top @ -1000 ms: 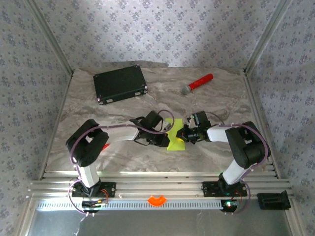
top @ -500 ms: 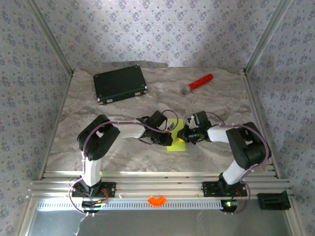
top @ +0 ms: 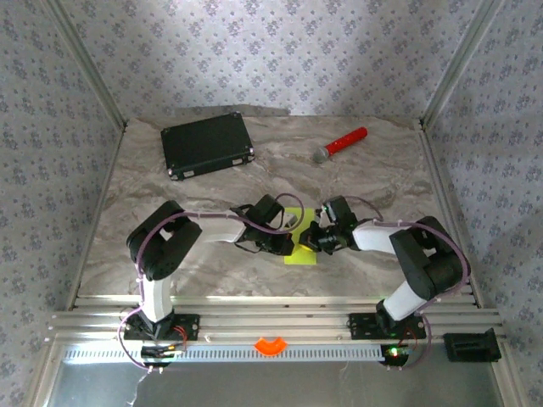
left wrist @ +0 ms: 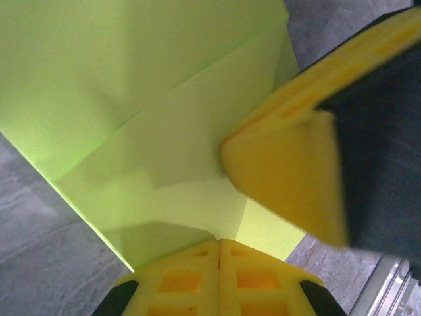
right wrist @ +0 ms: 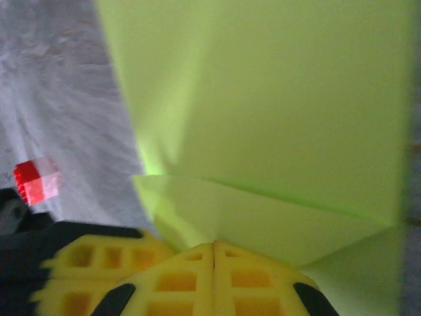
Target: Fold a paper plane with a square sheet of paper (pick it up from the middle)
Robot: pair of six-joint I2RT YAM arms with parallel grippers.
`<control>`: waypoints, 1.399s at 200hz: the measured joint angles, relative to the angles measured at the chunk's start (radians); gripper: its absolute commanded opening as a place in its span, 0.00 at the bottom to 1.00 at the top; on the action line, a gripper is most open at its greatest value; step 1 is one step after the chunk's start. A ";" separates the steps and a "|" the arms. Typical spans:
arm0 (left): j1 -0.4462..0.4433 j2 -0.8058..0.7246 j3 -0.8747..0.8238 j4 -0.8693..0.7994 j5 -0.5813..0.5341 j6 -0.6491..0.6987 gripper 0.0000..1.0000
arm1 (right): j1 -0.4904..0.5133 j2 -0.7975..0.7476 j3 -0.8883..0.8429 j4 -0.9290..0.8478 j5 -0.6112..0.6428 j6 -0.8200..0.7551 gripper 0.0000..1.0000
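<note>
1. The square sheet of paper [top: 299, 256] lies partly folded on the bench [top: 382, 186], front centre. My left wrist view shows creases and a turned-over flap.
2. The left pincer [top: 290, 245] is closed, pads together at the sheet's edge. I cannot tell whether paper is nipped between them.
3. The right pincer [top: 311, 241] is closed too, its tips at a fold, just beside the left one.
4. The black case [top: 208, 146] sits at the back left with its lid down, so its contents are hidden.
5. A red-handled microphone [top: 339, 144] lies at the back, well apart from the sheet. A small red block [right wrist: 36, 181] rests on the bench.

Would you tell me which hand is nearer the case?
Left. The left hand meets the paper on the side toward the case; the right hand meets it opposite, farther off.
</note>
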 measured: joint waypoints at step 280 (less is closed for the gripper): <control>-0.002 -0.023 0.093 -0.108 0.034 -0.017 0.08 | -0.088 0.015 0.008 -0.001 -0.027 -0.013 0.00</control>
